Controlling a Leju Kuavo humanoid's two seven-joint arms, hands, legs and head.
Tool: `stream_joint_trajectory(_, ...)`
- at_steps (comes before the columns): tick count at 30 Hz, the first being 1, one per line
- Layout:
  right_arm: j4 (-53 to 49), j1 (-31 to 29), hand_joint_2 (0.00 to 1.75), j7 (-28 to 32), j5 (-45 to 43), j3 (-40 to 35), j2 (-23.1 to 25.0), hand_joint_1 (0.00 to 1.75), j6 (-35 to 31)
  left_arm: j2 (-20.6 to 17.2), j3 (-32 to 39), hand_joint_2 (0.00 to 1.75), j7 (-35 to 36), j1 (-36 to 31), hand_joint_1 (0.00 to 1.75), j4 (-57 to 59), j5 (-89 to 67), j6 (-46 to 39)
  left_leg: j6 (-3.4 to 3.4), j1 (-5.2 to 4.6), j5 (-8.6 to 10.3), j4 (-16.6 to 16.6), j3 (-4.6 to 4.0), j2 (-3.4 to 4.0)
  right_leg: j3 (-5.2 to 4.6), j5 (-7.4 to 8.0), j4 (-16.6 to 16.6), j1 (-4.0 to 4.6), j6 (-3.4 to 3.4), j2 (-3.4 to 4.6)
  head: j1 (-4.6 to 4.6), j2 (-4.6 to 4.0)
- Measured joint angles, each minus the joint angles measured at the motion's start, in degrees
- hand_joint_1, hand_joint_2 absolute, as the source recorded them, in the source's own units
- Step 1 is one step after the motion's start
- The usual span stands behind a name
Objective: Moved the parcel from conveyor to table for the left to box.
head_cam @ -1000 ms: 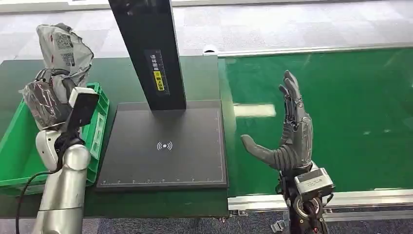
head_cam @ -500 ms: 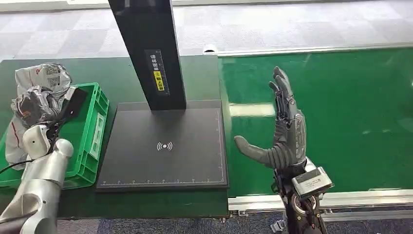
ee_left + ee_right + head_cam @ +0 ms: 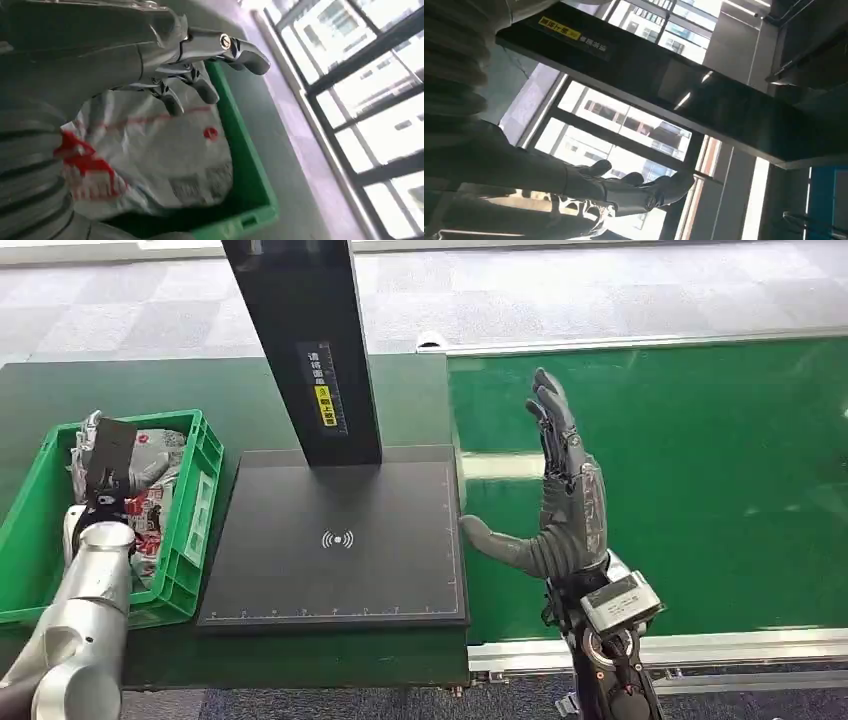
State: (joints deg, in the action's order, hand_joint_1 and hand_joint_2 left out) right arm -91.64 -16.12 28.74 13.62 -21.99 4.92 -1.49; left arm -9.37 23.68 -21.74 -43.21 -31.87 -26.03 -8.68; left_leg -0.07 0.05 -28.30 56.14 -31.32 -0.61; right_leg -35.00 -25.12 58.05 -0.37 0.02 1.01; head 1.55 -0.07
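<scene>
The grey plastic parcel [image 3: 152, 502] with red print lies inside the green crate [image 3: 207, 472] at the table's left. My left hand [image 3: 104, 476] hangs over it in the crate. In the left wrist view its fingers [image 3: 200, 67] are spread just above the parcel [image 3: 155, 160], not closed around it, with the crate wall [image 3: 242, 155] beyond. My right hand [image 3: 563, 502] stands upright and open over the green conveyor [image 3: 700, 470], palm toward the scanner, holding nothing. The right wrist view shows its fingers [image 3: 629, 189] extended.
A black scanner platform [image 3: 340, 540] with a tall black post [image 3: 300, 340] sits between crate and conveyor. The post [image 3: 674, 85] looms close beside my right hand. A metal rail [image 3: 740, 645] runs along the conveyor's near edge. Dark green tabletop [image 3: 60, 390] lies behind the crate.
My left arm came down from high above the crate into it, and the parcel now lies in the crate with the fingers spread. My right hand drifted left toward the scanner.
</scene>
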Motion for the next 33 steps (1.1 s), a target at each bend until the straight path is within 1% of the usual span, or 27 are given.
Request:
stream_joint_trajectory(1,0.33,-0.16,1.75,0.00,0.00,-0.35,0.00,0.00,-0.11,0.39,1.55,1.75,-2.20,0.32,0.00,-0.45,5.59,2.92,0.00,0.00,0.00,0.00,0.00,0.00,0.00,0.00,0.00,0.00,0.00,0.00,0.00,0.00)
stream_joint_trajectory(3,0.90,-0.34,1.75,0.04,-0.02,-0.68,0.00,0.00,-0.35,1.40,3.47,1.75,-5.33,1.32,0.00,-2.06,11.57,4.31,0.00,0.00,0.00,0.00,0.01,0.00,0.00,0.00,0.00,0.00,0.00,0.00,0.02,0.00)
stream_joint_trajectory(5,1.33,-0.50,1.75,-0.09,-0.02,-0.96,0.00,0.00,-0.85,2.77,3.62,1.75,-7.18,3.46,0.00,-5.86,17.29,5.49,0.00,0.00,0.00,0.00,0.00,0.00,0.00,0.00,0.00,0.00,0.00,-0.01,0.00,0.00)
stream_joint_trajectory(7,1.64,-1.15,1.75,-1.14,-0.02,-1.18,0.04,0.00,-1.16,4.62,2.08,1.75,-7.42,6.95,0.00,-12.28,22.32,6.34,0.01,-0.01,-0.02,0.00,-0.01,0.00,0.00,-0.01,-0.01,-0.01,0.01,-0.01,0.00,0.00)
stream_joint_trajectory(9,1.94,-1.87,1.75,-2.10,-0.02,-1.27,0.07,0.00,-1.31,6.36,-1.07,1.75,-7.58,11.48,0.00,-19.21,26.93,8.25,0.01,-0.02,-0.03,0.00,-0.02,-0.01,0.00,-0.01,-0.03,-0.02,0.01,0.00,0.02,0.00)
stream_joint_trajectory(11,2.51,-2.13,1.75,-2.47,-0.02,-1.29,0.07,0.00,-1.42,8.06,-6.51,1.75,-8.25,17.00,0.00,-28.20,31.46,9.01,0.03,-0.04,-0.06,0.00,-0.04,-0.01,0.00,-0.04,-0.05,-0.05,0.05,-0.01,0.00,0.00)
stream_joint_trajectory(13,3.36,-2.35,1.75,-2.53,0.04,-1.29,0.07,0.00,-1.55,9.56,-11.48,1.75,-8.51,22.35,0.00,-34.42,33.06,9.51,0.04,-0.05,-0.09,0.00,-0.05,-0.01,0.01,-0.05,-0.08,-0.06,0.06,-0.01,0.02,0.00)
stream_joint_trajectory(15,4.68,-2.72,1.75,-3.10,0.81,-1.29,0.07,0.00,-2.08,10.62,-16.35,1.75,-6.80,26.98,0.00,-38.52,34.18,10.85,0.07,-0.06,-0.12,0.00,-0.06,-0.01,0.01,-0.05,-0.09,-0.07,0.07,-0.02,-0.02,0.00)
stream_joint_trajectory(18,8.99,-3.72,1.75,-4.41,2.99,-1.18,0.09,0.00,-4.48,12.43,-22.88,1.75,-6.80,32.98,0.00,-39.06,38.18,13.34,0.08,-0.06,-0.14,0.00,-0.02,0.00,0.01,-0.05,-0.11,-0.08,0.07,0.00,0.02,0.00)
stream_joint_trajectory(21,14.01,-3.66,1.75,-3.70,2.12,0.43,0.22,0.00,-6.77,14.30,-26.86,1.75,-11.04,37.02,0.00,-36.62,38.37,12.93,0.07,-0.05,-0.14,0.00,-0.02,-0.02,0.01,-0.05,-0.11,-0.07,0.07,-0.01,0.02,0.00)
stream_joint_trajectory(23,18.24,-3.20,1.75,-1.46,1.53,2.17,0.31,0.00,-8.92,15.39,-28.45,1.75,-13.31,38.78,0.00,-34.59,38.37,12.11,0.07,-0.05,-0.14,0.00,-0.02,-0.03,0.00,-0.05,-0.12,-0.06,0.07,-0.02,0.04,0.00)
stream_joint_trajectory(25,22.93,-2.01,1.75,2.52,1.49,4.39,0.42,0.00,-12.23,16.45,-29.99,1.75,-15.53,40.25,0.00,-33.36,38.33,11.22,0.07,-0.04,-0.14,0.00,-0.04,-0.06,0.00,-0.06,-0.11,-0.05,0.07,-0.03,0.00,0.00)
stream_joint_trajectory(27,27.66,-0.60,1.75,6.08,1.86,6.30,0.42,0.00,-15.35,17.24,-31.90,1.75,-17.19,41.27,0.00,-32.74,36.31,8.19,0.08,-0.04,-0.14,0.00,-0.06,-0.10,0.00,-0.06,-0.11,-0.05,0.07,-0.07,0.00,0.00)
stream_joint_trajectory(30,32.92,1.49,1.75,8.40,2.16,8.75,0.46,0.00,-18.23,17.64,-34.58,1.75,-18.09,42.50,0.00,-33.17,30.10,1.43,0.07,-0.04,-0.17,0.00,-0.07,-0.10,-0.01,-0.08,-0.12,-0.05,0.08,-0.07,0.02,0.00)
stream_joint_trajectory(33,38.44,3.33,1.75,10.38,2.88,11.03,0.42,0.00,-20.93,17.70,-37.68,1.75,-18.37,43.53,0.00,-34.64,27.91,-0.58,0.09,-0.04,-0.20,0.00,-0.08,-0.10,-0.01,-0.10,-0.12,-0.06,0.10,-0.08,0.00,0.00)
